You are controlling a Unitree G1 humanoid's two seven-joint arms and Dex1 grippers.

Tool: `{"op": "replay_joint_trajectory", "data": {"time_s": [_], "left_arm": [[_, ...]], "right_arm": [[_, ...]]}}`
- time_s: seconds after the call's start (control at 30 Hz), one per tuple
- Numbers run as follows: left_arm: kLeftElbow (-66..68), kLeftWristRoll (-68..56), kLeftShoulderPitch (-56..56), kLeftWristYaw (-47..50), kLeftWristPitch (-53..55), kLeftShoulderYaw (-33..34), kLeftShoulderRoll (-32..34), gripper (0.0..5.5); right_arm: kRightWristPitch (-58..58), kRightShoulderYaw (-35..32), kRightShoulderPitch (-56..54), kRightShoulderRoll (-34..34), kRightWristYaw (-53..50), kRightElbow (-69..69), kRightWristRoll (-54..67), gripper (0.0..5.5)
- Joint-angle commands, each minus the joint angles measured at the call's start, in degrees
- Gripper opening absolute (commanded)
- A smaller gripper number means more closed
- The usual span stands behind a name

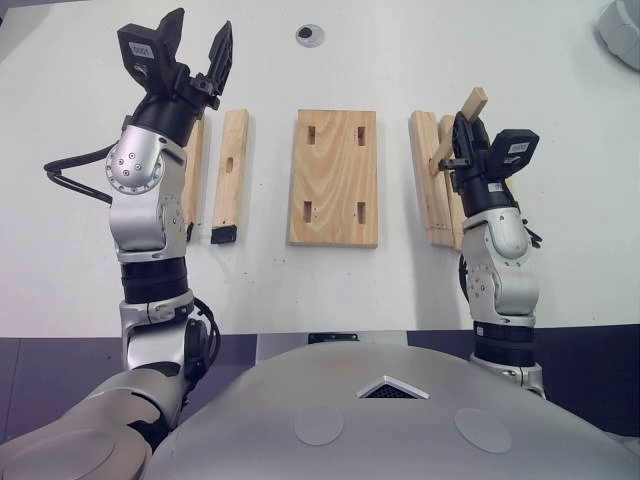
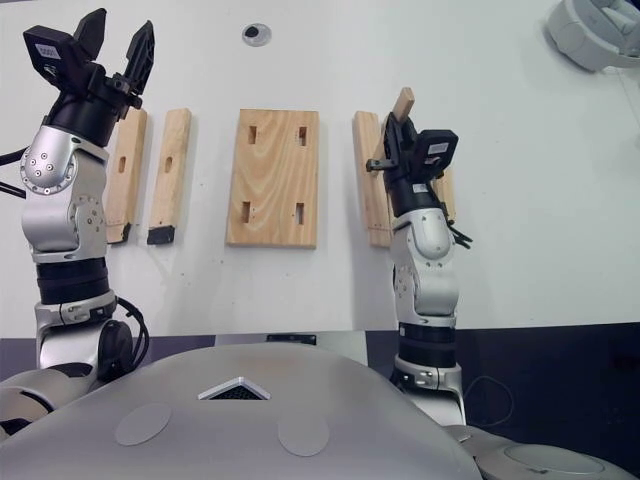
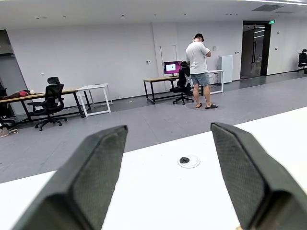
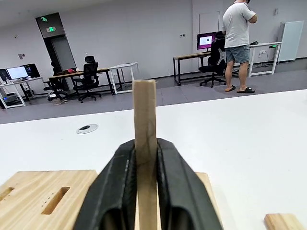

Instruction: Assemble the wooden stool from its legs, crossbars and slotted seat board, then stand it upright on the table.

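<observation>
Grippers come first, both raised above the white table [image 1: 580,250]. At the left of the head view we see the left gripper [image 1: 200,32] pointing up near the top of the frame, jaws spread wide. Its wrist view shows the two dark fingers [image 3: 91,182] well apart. At the right, the right gripper [image 1: 462,130] is clamped on a short crossbar [image 1: 476,104], which juts out tilted past the fingertips. In that wrist view we see the bar [image 4: 145,143] pinched between both pads.

Behind the grippers, the slotted seat board [image 1: 334,177] lies flat at the centre, four slots showing. To its left lie two legs. One leg [image 1: 231,165] has a black cap [image 1: 223,235] at its near end, and the other [image 1: 195,160] is partly hidden by the left arm. To the board's right, more legs [image 1: 425,175] lie side by side, partly behind the right gripper.

Farthest off, at top centre, we see a round white grommet [image 1: 310,36] in the tabletop.
</observation>
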Motion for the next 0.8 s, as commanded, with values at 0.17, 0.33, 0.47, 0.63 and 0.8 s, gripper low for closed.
{"op": "replay_joint_trajectory", "data": {"time_s": [0.17, 0.33, 0.47, 0.63, 0.8], "left_arm": [[0.19, -0.25, -1.95, -0.39, 0.64, -0.54, 0.75, 3.19], [-0.18, -0.44, -2.08, -0.7, 0.9, -0.31, 1.21, 3.19], [-0.32, -0.9, -2.97, -0.99, 1.31, -1.29, 0.36, 3.19], [-7.14, -24.83, -9.97, -11.49, 17.38, -5.11, -5.18, 3.19], [-7.13, -24.99, -17.43, -15.84, 25.2, -16.53, -6.41, 3.19]], "right_arm": [[-11.68, -2.03, 3.49, -2.32, 6.48, 8.7, -0.38, 0.42], [-10.13, -5.13, 1.64, -1.92, 8.92, 2.63, 8.3, 0.42], [-2.43, -5.79, -4.21, -4.28, 9.05, -7.32, 15.52, 0.42], [9.14, -12.11, -19.2, -7.54, 5.15, -12.75, 33.9, 0.42], [14.08, -14.02, -31.45, -7.29, 0.8, -9.81, 42.48, 0.42]]}}
